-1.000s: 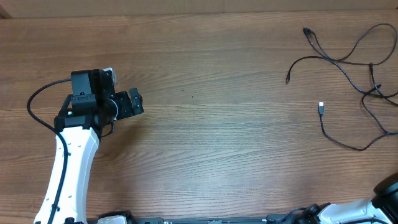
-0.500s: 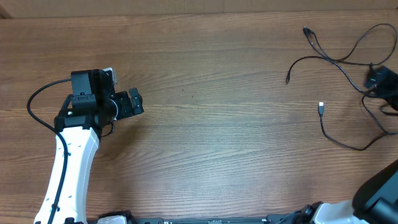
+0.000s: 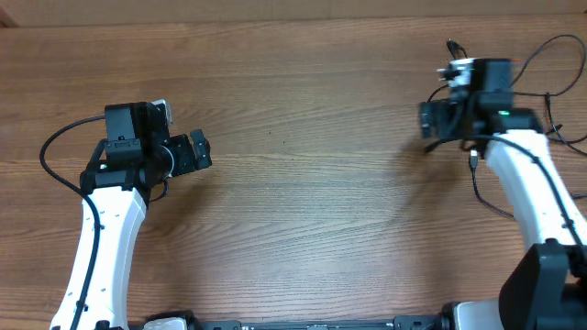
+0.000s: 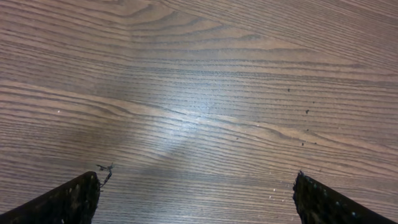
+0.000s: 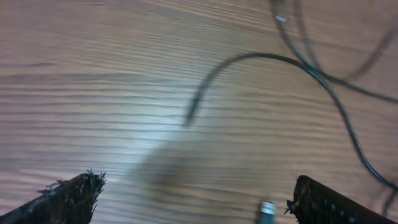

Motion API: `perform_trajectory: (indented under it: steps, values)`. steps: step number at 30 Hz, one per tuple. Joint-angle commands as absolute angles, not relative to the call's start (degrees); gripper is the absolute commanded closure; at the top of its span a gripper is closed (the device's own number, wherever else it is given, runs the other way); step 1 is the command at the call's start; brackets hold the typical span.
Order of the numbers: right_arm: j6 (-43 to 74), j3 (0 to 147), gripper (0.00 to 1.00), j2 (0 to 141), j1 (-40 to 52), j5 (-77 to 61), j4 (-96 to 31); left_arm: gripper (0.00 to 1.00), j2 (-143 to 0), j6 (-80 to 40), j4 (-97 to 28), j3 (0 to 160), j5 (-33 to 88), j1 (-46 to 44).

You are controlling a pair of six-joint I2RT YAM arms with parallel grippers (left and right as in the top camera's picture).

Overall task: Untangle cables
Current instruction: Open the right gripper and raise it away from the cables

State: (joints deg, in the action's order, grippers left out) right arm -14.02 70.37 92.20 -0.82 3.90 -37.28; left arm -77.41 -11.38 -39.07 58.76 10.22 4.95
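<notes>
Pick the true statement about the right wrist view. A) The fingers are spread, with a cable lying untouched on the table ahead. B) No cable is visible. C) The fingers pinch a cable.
A: the right gripper is open, and the cable lies on the table beyond its fingertips.

Right pincer (image 3: 431, 119) now over cables (image 5: 261, 55)

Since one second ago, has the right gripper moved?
Yes. The right gripper came in from the lower right corner, going up and left, and now hovers over the left end of the cables, which stayed in place.
</notes>
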Motion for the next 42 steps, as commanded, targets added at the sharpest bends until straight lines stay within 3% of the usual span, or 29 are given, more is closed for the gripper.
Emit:
perform_trajectory:
  steps: [1, 7, 15, 42]
  values:
    - [-9.39, 70.24, 0.0, 90.7, 4.78, 7.38, -37.43, 0.0, -76.88, -10.28, -38.96, 58.98, 9.89, 4.84]
    - [-0.12, 70.24, 0.0, 90.7, 10.04, 5.19, -38.76, 0.01, -76.88, -10.28, -38.96, 58.98, 9.89, 4.84]
    - [0.45, 70.22, 0.0, 90.7, 11.25, -9.85, -40.21, 0.01, -76.88, -10.28, -38.96, 58.98, 9.89, 4.84]
    - [0.45, 70.22, 0.0, 90.7, 11.2, -10.0, -40.18, 0.0, -76.88, -10.28, -38.96, 58.98, 9.89, 4.84]
